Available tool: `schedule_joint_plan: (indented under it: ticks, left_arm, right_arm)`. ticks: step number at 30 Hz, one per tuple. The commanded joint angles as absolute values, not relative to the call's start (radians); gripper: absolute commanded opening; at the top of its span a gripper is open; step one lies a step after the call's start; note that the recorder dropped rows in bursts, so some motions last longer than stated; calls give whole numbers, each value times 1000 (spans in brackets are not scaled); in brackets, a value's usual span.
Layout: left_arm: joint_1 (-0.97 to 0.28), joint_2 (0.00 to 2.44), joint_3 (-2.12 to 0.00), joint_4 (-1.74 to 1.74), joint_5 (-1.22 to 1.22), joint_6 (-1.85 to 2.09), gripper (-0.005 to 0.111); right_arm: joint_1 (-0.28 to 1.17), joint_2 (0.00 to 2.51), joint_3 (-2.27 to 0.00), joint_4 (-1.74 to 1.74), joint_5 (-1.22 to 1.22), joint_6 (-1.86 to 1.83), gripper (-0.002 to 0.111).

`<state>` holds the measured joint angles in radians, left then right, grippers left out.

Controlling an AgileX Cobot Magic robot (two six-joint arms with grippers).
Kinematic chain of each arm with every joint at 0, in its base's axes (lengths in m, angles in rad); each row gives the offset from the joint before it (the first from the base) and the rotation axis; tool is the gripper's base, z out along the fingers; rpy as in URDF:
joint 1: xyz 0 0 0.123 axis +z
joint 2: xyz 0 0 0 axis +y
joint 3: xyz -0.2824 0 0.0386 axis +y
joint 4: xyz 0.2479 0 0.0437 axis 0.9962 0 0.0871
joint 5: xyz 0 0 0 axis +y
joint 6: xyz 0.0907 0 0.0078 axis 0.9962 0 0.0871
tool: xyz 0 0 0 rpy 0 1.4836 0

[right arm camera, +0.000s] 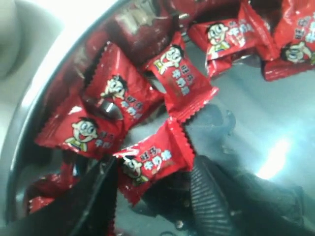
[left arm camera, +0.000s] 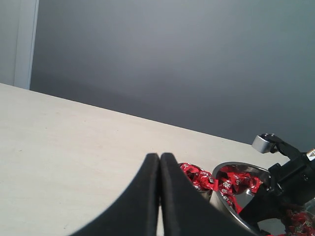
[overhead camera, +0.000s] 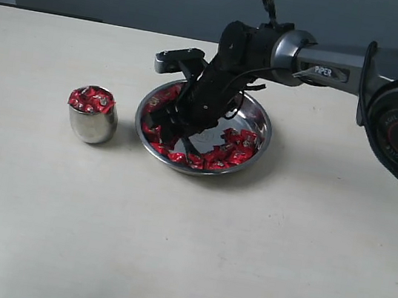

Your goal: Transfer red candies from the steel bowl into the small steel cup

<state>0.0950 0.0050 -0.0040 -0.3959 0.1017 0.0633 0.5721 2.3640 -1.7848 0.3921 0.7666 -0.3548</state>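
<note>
We see a pale, matte bench (overhead camera: pixel 183 252) carrying everything. The right arm (overhead camera: pixel 331 64), black and grey, reaches down into the steel bowl (overhead camera: pixel 258 116), a wide, shallow, mirror-bright round dish that lies directly under the right gripper (overhead camera: pixel 174 139). The small steel cup (overhead camera: pixel 91 125), barrel-sided and polished, stands well apart from that gripper, outside the bowl, and is heaped to the brim. The left gripper (left arm camera: pixel 160 157) has its smooth black fingers pressed flat together on nothing, with the cup well beyond its tips and to the right. The right gripper's jaws stand partly open, its ribbed fingers (right arm camera: pixel 211 196) flanking one of the red candies (right arm camera: pixel 152 162), square, glossy foil with crimped edges; more lie around it.
</note>
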Motion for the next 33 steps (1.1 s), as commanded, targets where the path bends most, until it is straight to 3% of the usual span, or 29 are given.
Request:
schedule_joint_plan:
  ticks: [1,4,6,25,33]
  left_arm:
    - [97,0,0,-406,97,65,0]
    - [97,0,0,-406,97,65,0]
    - [97,0,0,-406,97,65,0]
    - [97,0,0,-406,97,65,0]
    - [97,0,0,-406,97,65,0]
  right_arm:
    - [577,2368,-1780,379,766,-362,28]
    - [577,2368,-1780,370,766,-362,15]
    - [577,2368,-1780,370,765,-362,12]
    - [577,2257,-1780,366,766,-358,13]
    - [605,2224,-1780,545,654,-394,13]
